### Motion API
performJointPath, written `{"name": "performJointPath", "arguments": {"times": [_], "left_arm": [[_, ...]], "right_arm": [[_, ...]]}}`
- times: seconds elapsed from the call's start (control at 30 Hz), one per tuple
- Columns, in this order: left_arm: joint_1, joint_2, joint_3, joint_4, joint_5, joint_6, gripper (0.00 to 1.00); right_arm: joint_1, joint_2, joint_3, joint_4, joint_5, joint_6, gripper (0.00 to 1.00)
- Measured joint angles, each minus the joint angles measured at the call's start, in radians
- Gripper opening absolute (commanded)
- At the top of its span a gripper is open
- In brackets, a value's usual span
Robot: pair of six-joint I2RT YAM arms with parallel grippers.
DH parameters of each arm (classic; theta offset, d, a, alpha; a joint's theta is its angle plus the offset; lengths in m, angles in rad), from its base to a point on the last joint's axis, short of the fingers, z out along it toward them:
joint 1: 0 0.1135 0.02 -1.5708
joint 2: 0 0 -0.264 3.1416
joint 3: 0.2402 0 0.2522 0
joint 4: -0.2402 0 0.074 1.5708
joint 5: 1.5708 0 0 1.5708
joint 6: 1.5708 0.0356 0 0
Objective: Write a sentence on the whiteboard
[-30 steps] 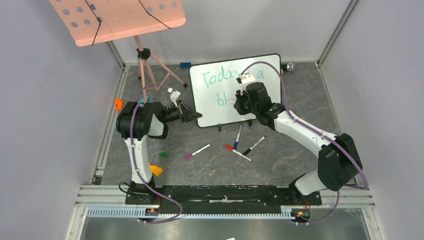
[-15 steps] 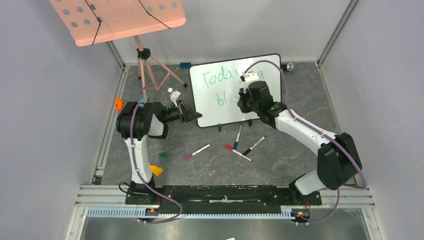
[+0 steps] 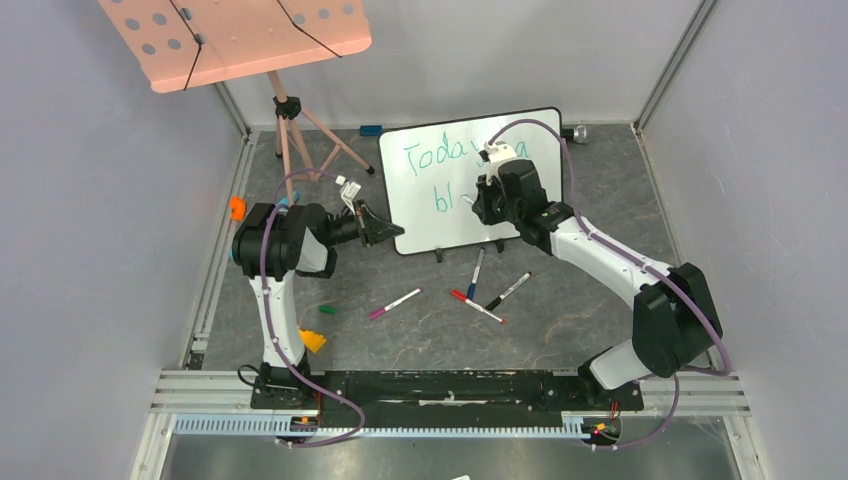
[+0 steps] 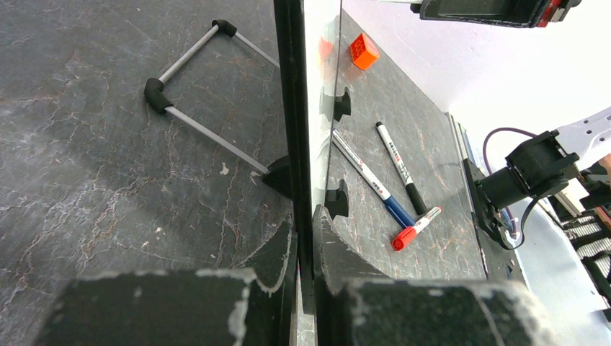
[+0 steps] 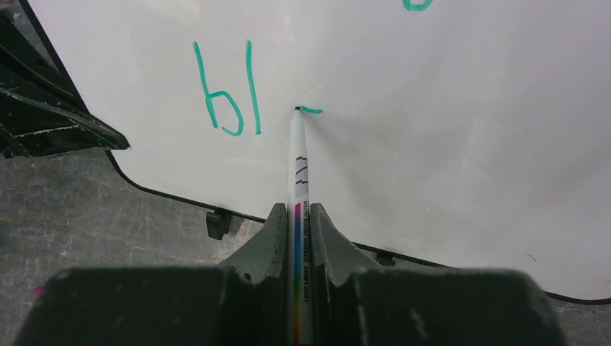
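Right gripper sits a touch further right than a second ago, pinching the marker, whose tip is just past "bl". Left gripper still clamps the board edge.

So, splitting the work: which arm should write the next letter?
Right: the right gripper holds the marker, tip touching the whiteboard beside the sentence. The left gripper is clamped on the board's edge.

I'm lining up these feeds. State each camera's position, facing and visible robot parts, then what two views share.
Top external: above, behind the robot, looking down on the whiteboard; left gripper and right gripper show.
Left wrist: looks along the whiteboard's edge toward loose markers; own jaws pinch the frame.
Right wrist: faces the writing side; own jaws hold the marker.
Shared: top and right wrist both show "bl" of the sentence.
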Motion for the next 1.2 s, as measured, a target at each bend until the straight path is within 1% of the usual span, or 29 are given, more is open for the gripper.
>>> {"name": "performJointPath", "arguments": {"times": [0.6, 1.2], "left_arm": [[0.000, 0.000, 0.000, 0.000, 0.000, 0.000, 0.02], [0.000, 0.000, 0.000, 0.000, 0.000, 0.000, 0.02]], "right_arm": [[0.000, 0.008, 0.000, 0.000, -0.040, 0.008, 0.00], [0.001, 0.008, 0.010, -0.013, 0.024, 0.015, 0.00]]}}
